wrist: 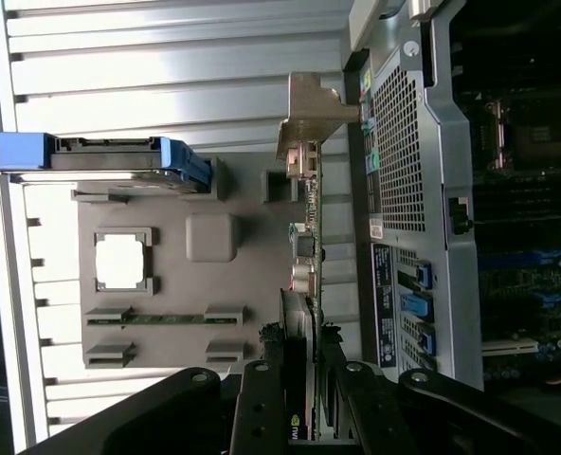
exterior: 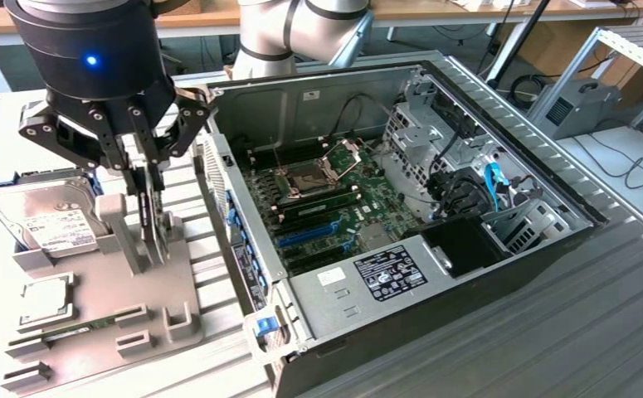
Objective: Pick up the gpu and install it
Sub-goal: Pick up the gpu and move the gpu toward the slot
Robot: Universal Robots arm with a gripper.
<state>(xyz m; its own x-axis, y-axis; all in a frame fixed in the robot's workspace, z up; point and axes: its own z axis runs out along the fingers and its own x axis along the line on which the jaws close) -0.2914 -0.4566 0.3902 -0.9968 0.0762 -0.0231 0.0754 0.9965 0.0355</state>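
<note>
- My tool is over the gpu, at 9 o'clock in the exterior view. It's clamped on the card.
- The gpu hangs on edge from my tool, clear above the grey fixture plate. Its silver bracket is at the end away from my tool.
- On that plate, the hard drive sits in a blue carrier at 9 o'clock from the gpu. The CPU chip and memory stick are at 7 o'clock.
- The PC case is just beside the plate at 3 o'clock. It lies on its side with the panel off and the motherboard facing up.
- The worktop is ribbed silver aluminium slats, under both plate and case.
- Room: a wooden desk with loose cables at 12 o'clock, a metal rack at 2 o'clock, and a grey box unit beside the rack.
- My arm comes in at 12 o'clock, behind the case.
</note>
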